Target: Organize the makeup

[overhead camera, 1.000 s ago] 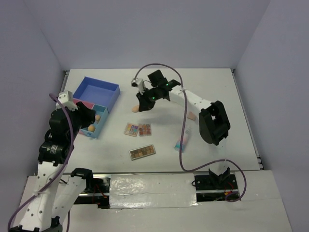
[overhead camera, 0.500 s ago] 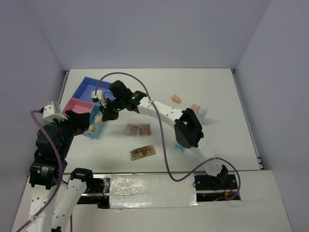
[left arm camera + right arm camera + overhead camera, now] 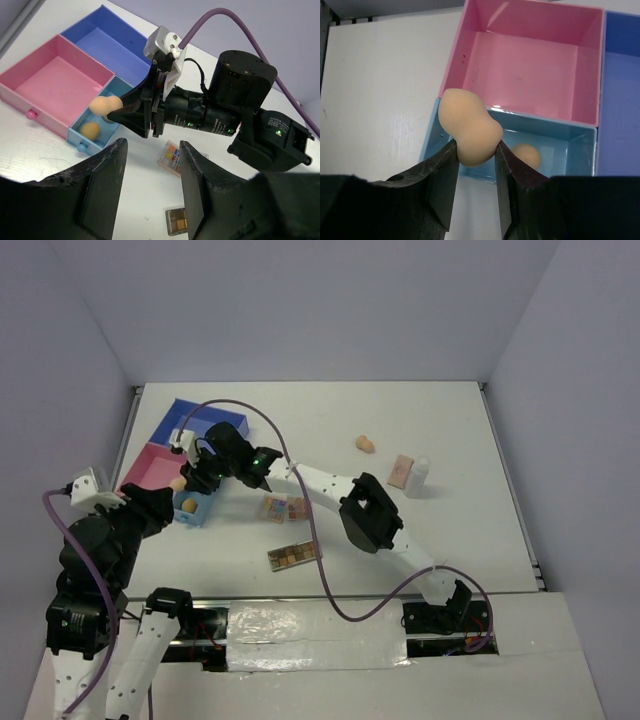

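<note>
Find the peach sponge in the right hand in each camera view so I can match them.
Top external: held sponge, left of centre.
Left wrist: held sponge, upper left, in mid-air.
Right wrist: held sponge, centre, filling the foreground.
Shared landmark: the loose sponge lying in the teal compartment, close by the held one.

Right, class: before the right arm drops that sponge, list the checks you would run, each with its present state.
1. Grip of the right fingers on the held sponge: ok.
2. Sponge squarely above the teal compartment: cannot tell; it hangs near one corner.
3. Free space in that compartment beside the second sponge: ok.
4. Nothing between the left fingers, which stand apart: ok.
</note>
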